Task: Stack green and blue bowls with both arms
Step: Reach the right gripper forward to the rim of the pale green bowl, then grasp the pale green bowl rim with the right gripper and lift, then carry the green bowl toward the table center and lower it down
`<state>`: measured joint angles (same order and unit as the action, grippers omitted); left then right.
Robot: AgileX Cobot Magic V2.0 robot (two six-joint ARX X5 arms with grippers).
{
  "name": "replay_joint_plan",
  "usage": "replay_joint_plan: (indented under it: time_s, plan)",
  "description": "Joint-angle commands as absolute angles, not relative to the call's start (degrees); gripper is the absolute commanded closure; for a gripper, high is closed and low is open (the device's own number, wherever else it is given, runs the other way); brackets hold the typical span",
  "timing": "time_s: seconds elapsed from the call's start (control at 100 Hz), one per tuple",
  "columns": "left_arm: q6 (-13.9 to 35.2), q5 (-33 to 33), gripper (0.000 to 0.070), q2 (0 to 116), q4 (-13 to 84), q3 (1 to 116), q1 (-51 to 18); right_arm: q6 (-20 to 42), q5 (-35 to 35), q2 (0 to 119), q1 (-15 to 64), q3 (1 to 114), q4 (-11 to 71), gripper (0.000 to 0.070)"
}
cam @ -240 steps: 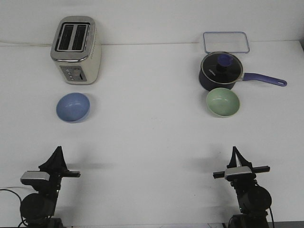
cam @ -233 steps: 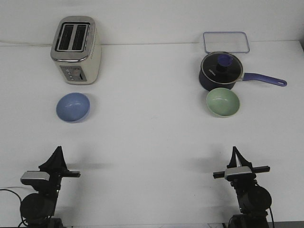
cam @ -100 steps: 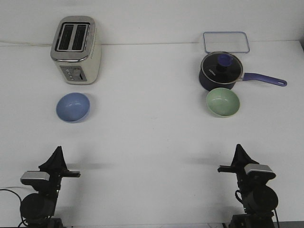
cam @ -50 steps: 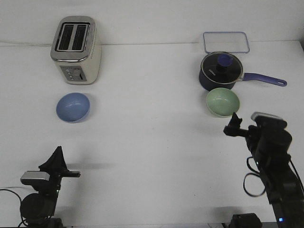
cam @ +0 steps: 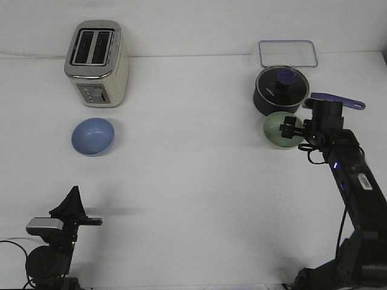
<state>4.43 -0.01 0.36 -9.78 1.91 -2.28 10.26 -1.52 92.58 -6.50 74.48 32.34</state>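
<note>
A staged robotics test setup rather than a lived-in kitchen: a bare white desk (cam: 193, 181) against a blank white wall, with a toaster (cam: 97, 63) and lidded saucepan (cam: 281, 90) as kitchen props.

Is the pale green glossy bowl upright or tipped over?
Upright: the pale green glossy bowl shows its open inside, beside the navy saucepan.
</note>
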Motion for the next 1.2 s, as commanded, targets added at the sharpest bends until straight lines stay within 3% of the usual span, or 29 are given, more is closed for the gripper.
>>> replay_joint_plan:
  time_s: [0.0,0.18,0.28,0.43,0.49,0.74,1.06,1.19]
  plan:
    - [4.8,0.0,0.0685,0.3,-10.4,0.8,-2.3,9.1,-1.5,96.2,-6.9,76.6,32.2,0.0122]
    - [4.8,0.0,0.0685,0.3,-10.4,0.8,-2.3,8.8,-0.2,102.5,-7.9,78.3,31.3,0.0147]
    - [4.8,0.0,0.0685,0.3,-10.4,0.8,-2.3,8.8,1.6,104.1,-8.4,78.3,30.3,0.0267]
    - [4.8,0.0,0.0685,0.3,-10.4,0.8,-2.3,9.0,2.0,104.3,-8.8,78.3,30.1,0.0622]
    - [4.8,0.0,0.0685,0.3,-10.4,0.8,-2.3,8.9,2.6,104.3,-9.0,78.3,30.2,0.0700]
    - [4.8,0.0,0.0685,0.3,-10.4,0.8,-2.3,8.7,7.0,101.2,-9.8,78.5,32.4,0.0700]
    - [4.8,0.0,0.0685,0.3,-10.4,0.8,-2.3,8.8,17.9,84.5,-8.4,78.4,36.3,0.0700]
    - [4.8,0.0,0.0685,0.3,-10.4,0.8,-2.3,8.8,18.4,78.3,-4.5,75.8,37.8,0.0700]
